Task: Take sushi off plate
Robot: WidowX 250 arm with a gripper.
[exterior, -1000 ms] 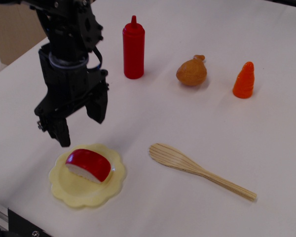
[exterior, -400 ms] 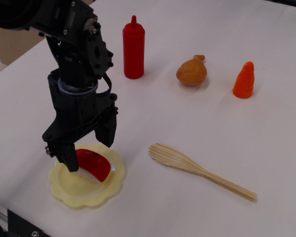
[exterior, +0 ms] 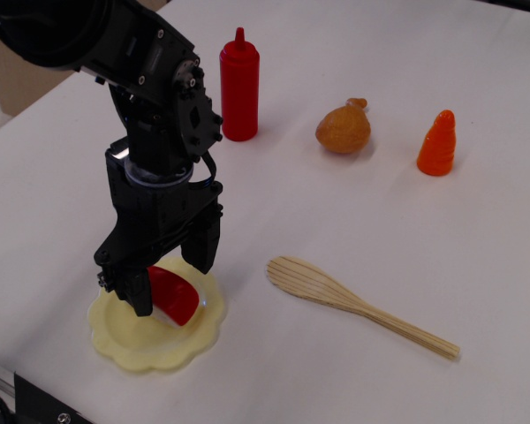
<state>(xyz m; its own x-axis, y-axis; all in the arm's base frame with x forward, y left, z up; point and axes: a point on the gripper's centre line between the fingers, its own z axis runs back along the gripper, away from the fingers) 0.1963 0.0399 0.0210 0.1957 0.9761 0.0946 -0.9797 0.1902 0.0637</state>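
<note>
The sushi (exterior: pixel 175 294) lies on the pale yellow plate (exterior: pixel 137 346) at the near left of the counter (exterior: pixel 353 212), its red top only partly showing because the pincer (exterior: pixel 170 270) stands over it. It lies across the middle of the plate, a little toward the back, which leaves the scalloped rim bare on the near and left sides.

The arm hangs almost straight down over the plate, which suits a grasp from above. The pincer is spread wide, one finger at the left end of the sushi and the other at its far right side, so the piece sits between them. The left fingertip (exterior: pixel 140 300) is down inside the plate; whether either finger touches the sushi or the plate cannot be told. Nothing is gripped yet, and the sushi is not lifted.

The red squeeze bottle (exterior: pixel 239 87), wooden spoon (exterior: pixel 353 303) and orange carrot (exterior: pixel 437 144) stand well apart from the plate.
</note>
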